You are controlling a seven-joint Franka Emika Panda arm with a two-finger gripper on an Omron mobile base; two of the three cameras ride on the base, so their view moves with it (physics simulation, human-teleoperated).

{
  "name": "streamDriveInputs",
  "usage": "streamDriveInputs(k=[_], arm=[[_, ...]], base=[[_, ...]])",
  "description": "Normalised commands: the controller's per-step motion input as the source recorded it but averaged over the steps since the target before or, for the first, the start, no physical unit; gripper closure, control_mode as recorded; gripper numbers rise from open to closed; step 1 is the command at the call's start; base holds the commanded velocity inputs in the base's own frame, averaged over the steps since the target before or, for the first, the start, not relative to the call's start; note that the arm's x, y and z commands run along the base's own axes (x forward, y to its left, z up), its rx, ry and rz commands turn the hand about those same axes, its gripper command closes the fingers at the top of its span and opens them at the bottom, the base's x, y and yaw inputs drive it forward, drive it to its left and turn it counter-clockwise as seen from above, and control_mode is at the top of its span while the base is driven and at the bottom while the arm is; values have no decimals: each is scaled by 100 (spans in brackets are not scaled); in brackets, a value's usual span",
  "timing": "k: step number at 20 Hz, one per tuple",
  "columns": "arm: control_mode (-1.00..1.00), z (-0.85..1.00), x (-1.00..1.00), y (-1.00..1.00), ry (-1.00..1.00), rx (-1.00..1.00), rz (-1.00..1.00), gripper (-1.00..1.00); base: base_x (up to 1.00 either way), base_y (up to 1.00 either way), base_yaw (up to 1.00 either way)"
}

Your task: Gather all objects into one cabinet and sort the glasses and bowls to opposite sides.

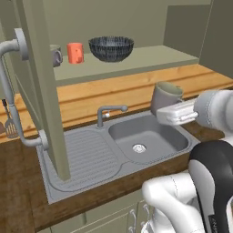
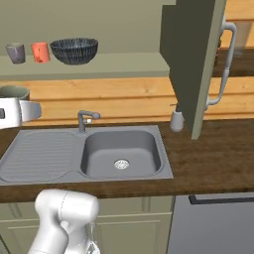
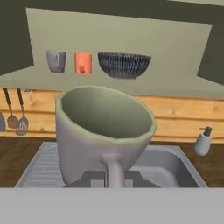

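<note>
My gripper (image 1: 160, 113) is shut on a grey mug (image 1: 166, 94), holding it upright above the sink, below the shelf's level. In the hand view this mug (image 3: 103, 131) is close up, its handle between my gripper (image 3: 114, 177) tips. On the shelf (image 1: 136, 61) of the open olive-green cabinet stand, left to right, a second grey mug (image 1: 55, 55), an orange-red cup (image 1: 75, 53) and a wide dark patterned bowl (image 1: 111, 48). The same row appears as mug (image 3: 56, 60), cup (image 3: 82, 63), bowl (image 3: 124, 64). The shelf's right part is bare.
The cabinet's open door (image 1: 41, 82) with its pale bar handle (image 1: 9, 91) juts out at the left; another open door (image 2: 191, 59) hangs at the right. Below lie the grey sink (image 1: 150, 136), faucet (image 1: 109, 111), soap dispenser (image 2: 176, 119) and hanging utensils (image 3: 17, 118).
</note>
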Motion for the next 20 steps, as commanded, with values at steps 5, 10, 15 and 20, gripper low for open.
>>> streamDriveInputs(k=[5,10,15,20], arm=[[-100,46,-2,9,-8,0,6,100],[-100,42,0,13,0,-2,7,100],[-100,19,14,12,1,0,4,100],[-100,7,37,19,0,-1,1,100]], base=[[0,0,0],[0,0,0],[0,0,0],[0,0,0]])
